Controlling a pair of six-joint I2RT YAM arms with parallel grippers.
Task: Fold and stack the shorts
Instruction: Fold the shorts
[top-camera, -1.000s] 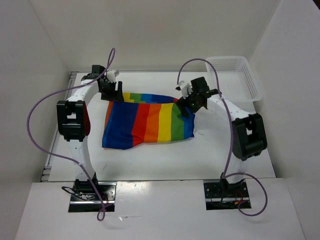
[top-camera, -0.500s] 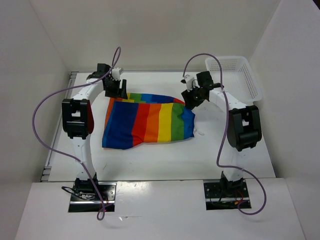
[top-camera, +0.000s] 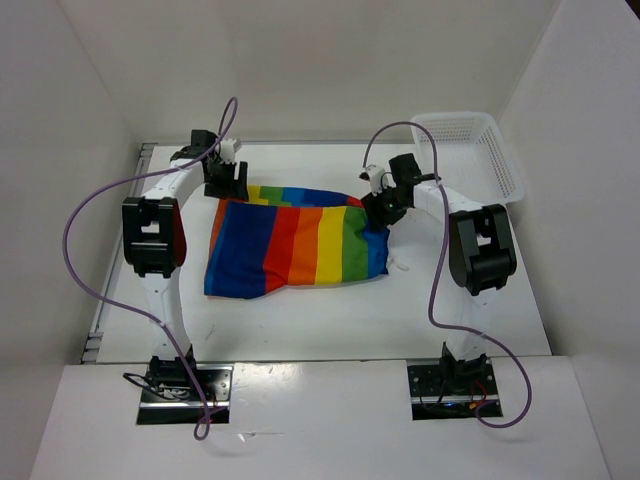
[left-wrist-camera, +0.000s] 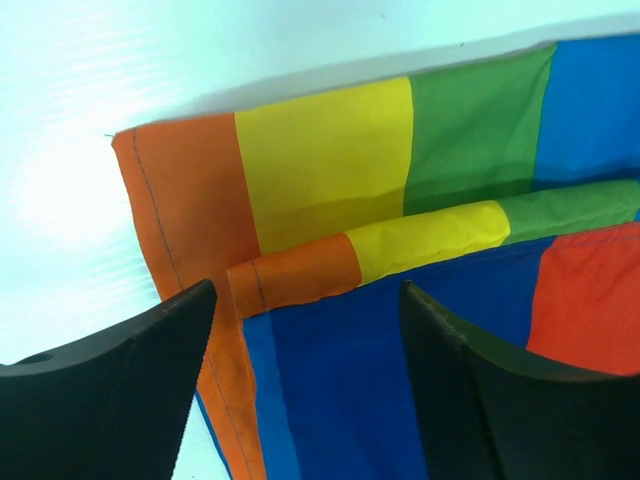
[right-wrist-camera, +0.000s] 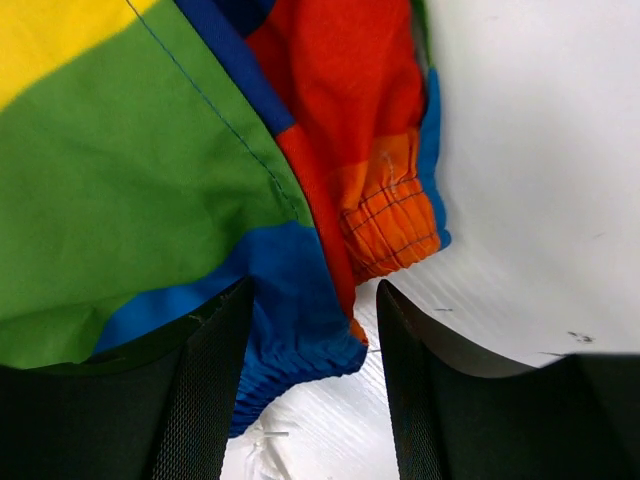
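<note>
The rainbow-striped shorts (top-camera: 295, 240) lie folded flat in the middle of the table. My left gripper (top-camera: 222, 185) is open over their far left corner. In the left wrist view the shorts (left-wrist-camera: 400, 230) show an orange hem and blue panel, and the blue panel lies between the open jaws of the left gripper (left-wrist-camera: 305, 400). My right gripper (top-camera: 385, 210) is open at their far right end. In the right wrist view the blue gathered waistband (right-wrist-camera: 290, 340) lies between the open jaws of the right gripper (right-wrist-camera: 310, 390). The white drawstring (right-wrist-camera: 250, 450) lies on the table just below it.
A white mesh basket (top-camera: 470, 150) stands at the back right corner. White walls close in the table on the left, back and right. Purple cables loop above both arms.
The right arm's elbow has swung inward and its gripper has settled lower on the shorts' right end. The left gripper has shifted slightly at the far left corner. The shorts have not moved.
</note>
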